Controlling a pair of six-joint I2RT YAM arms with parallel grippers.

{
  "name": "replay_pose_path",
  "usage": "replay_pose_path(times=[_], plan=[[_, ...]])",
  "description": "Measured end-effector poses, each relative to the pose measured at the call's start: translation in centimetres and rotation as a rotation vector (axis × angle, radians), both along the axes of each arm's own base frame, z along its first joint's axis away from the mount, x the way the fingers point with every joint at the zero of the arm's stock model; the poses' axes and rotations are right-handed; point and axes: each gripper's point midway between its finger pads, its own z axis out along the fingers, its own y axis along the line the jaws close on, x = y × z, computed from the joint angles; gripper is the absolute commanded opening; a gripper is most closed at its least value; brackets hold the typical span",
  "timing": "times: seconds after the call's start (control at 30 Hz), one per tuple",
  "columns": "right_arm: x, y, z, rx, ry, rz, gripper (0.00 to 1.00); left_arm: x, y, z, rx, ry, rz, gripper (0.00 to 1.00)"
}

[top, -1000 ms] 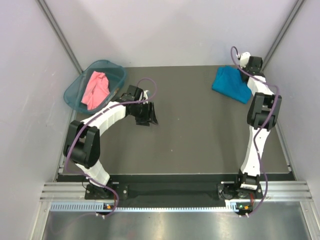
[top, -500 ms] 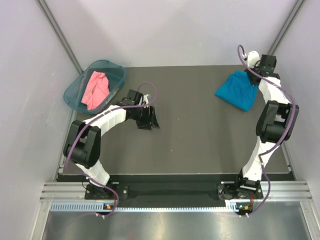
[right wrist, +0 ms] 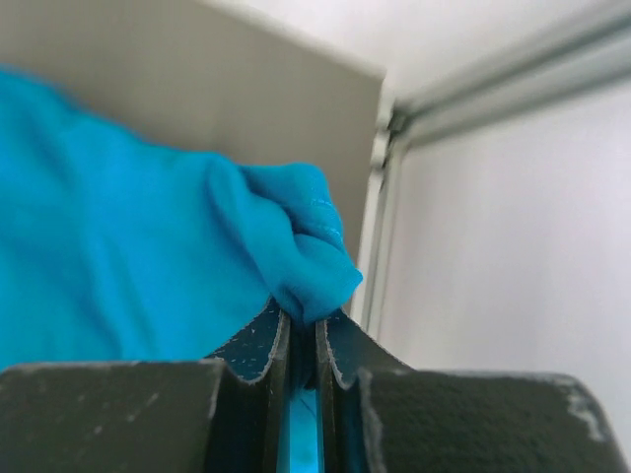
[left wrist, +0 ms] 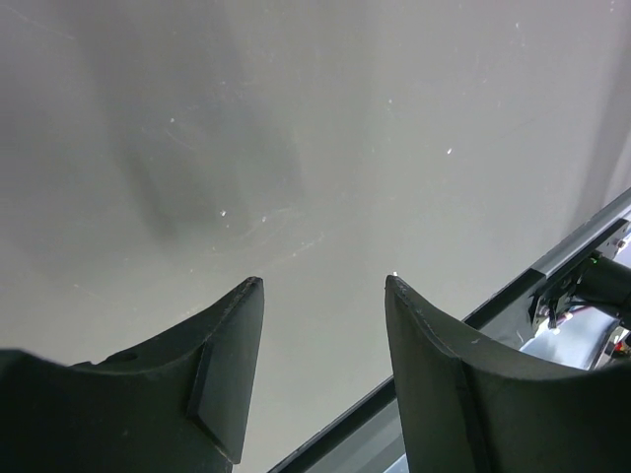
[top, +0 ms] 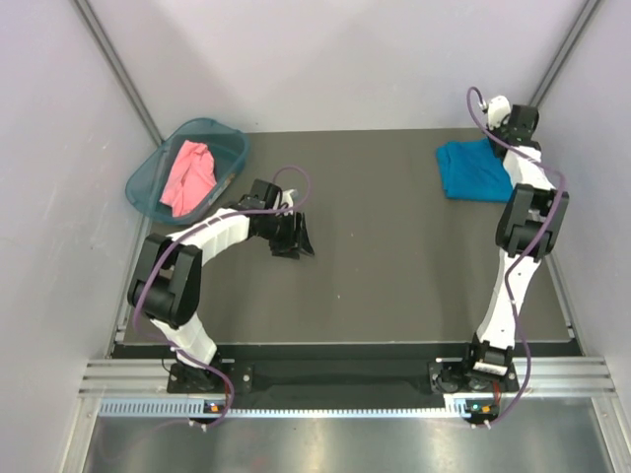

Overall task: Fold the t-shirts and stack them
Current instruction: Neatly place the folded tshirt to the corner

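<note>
The dark table (top: 394, 266) is taking up most of the overhead view, with both arms bolted at its near edge. The right arm (top: 513, 286) is reaching tall along the table's right side toward the far right corner. The left arm (top: 212, 232) is bending low across the left half, its wrist pointing toward the middle of the table.

The teal-blue t-shirt (top: 468, 169) is lying folded at the far right corner of the table, its right edge running up to the right arm's wrist. The teal plastic basket (top: 148, 182) is sitting at the far left corner. The salmon-pink t-shirt (top: 187, 175) is lying crumpled inside it, well apart from the blue one.

The left gripper (left wrist: 323, 288) is hanging over bare tabletop with its jaws parted and nothing between them. Its wrist view is showing only grey surface and a strip of the table's edge.

The right gripper (right wrist: 304, 317) is clenching a gathered fold of the teal-blue t-shirt, its fingers pressing almost together on the cloth. In its wrist view the rest of the shirt is spreading away to the left, and the pinched fold is bulging just above the fingertips.
</note>
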Motion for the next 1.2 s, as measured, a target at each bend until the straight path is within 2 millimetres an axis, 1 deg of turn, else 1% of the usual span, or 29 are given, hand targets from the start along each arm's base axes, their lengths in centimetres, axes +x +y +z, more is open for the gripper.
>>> replay_pose_path(times=[0.07, 0.13, 0.3, 0.37, 0.5, 0.63, 0.77, 1.0, 1.17, 1.2], plan=[[1.8, -0.2, 0.3, -0.012, -0.046, 0.001, 0.00, 0.1, 0.1, -0.2, 0.001, 0.004, 0.003, 0.57], [2.8, -0.4, 0.5, -0.016, -0.081, -0.003, 0.00, 0.2, 0.2, -0.2, 0.001, 0.005, 0.007, 0.57], [4.0, -0.9, -0.3, -0.017, -0.120, -0.032, 0.00, 0.4, 0.3, -0.3, -0.001, 0.007, 0.018, 0.57], [4.3, -1.1, -1.0, -0.016, -0.128, -0.043, 0.00, 0.4, 0.3, -0.5, 0.000, 0.012, 0.020, 0.57], [4.2, -1.7, -2.1, -0.014, -0.119, -0.079, 0.00, 0.5, 0.2, -1.0, 0.000, 0.028, 0.031, 0.57], [4.3, -2.4, -2.1, -0.001, -0.139, -0.123, 0.00, 0.7, 0.2, -1.1, -0.004, 0.033, 0.042, 0.57], [4.9, -3.4, -2.0, 0.013, -0.178, -0.169, 0.00, 0.8, 0.1, -1.0, -0.010, 0.034, 0.054, 0.57], [5.3, -5.3, -2.8, 0.061, -0.217, -0.267, 0.00, 1.0, 0.0, -0.9, -0.016, 0.046, 0.077, 0.57], [5.6, -5.2, -2.7, 0.082, -0.234, -0.273, 0.00, 1.1, -0.1, -0.8, -0.023, 0.048, 0.090, 0.57], [5.6, -5.2, -2.7, 0.084, -0.235, -0.269, 0.07, 1.2, -0.2, -0.8, -0.025, 0.048, 0.093, 0.57]])
